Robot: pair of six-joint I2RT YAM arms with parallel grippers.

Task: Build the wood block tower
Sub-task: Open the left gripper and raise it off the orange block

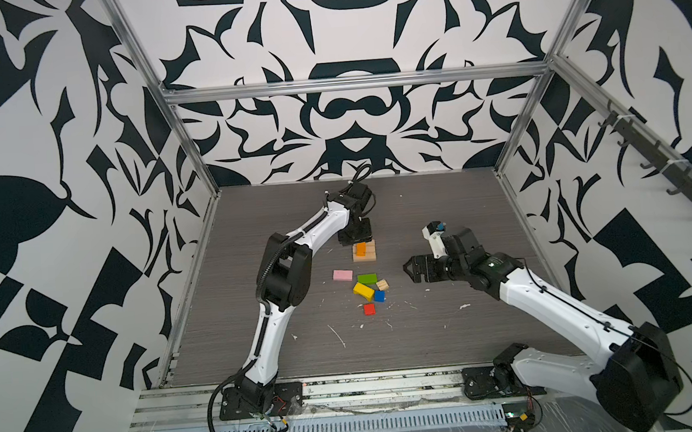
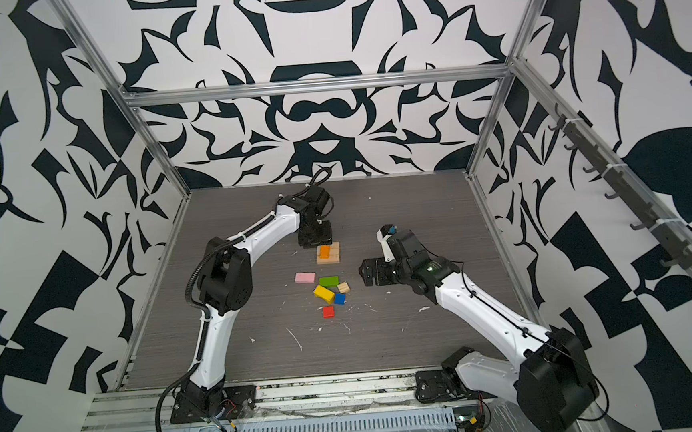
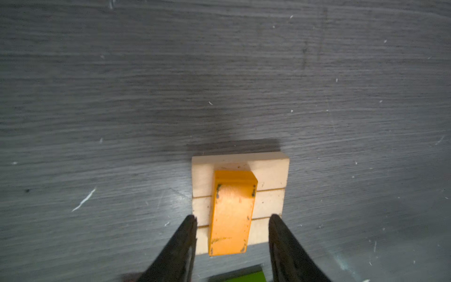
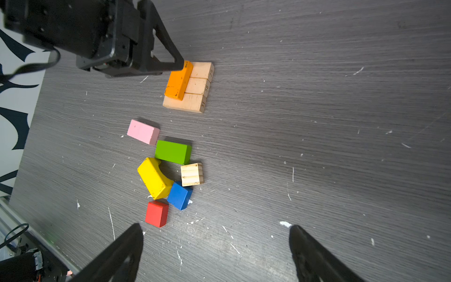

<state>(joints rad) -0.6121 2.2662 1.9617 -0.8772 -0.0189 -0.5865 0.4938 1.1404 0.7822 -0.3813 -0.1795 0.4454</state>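
Forming the tower (image 1: 363,252): 3 tan bars (image 4: 198,86) are lying flat side by side, touching, near the middle of the worktop (image 1: 440,218), slightly toward its far edge.
Second layer: the orange block (image 4: 177,81) is lying crosswise over all 3 bars, on the half facing the worktop's left edge; the other half is showing bare wood.
Left gripper: the left gripper (image 3: 233,216) is hanging over the far-edge end of the orange block, with its jaws partly open. 1 finger is standing on each side of the block with a visible gap on both sides, and it is gripping nothing.
Right gripper: the right gripper (image 1: 407,268) is hovering above the worktop on the right-edge side of the loose blocks, with its jaws spread wide and holding nothing.
Loose blocks: 6 are lying on the worktop in a cluster between the tan bars and the near edge.
Pink block (image 4: 143,131): lying nearest the left edge, its corner just beside the green block (image 4: 173,151).
Plain cube (image 4: 192,174): sitting just beside the green block, on the right-edge side of the cluster.
Yellow block (image 4: 154,178): lying diagonally, touching the blue block (image 4: 179,195).
Blue block: sitting just beside the plain cube.
Red block (image 4: 157,213): sitting nearest the near edge, just beside the blue block.
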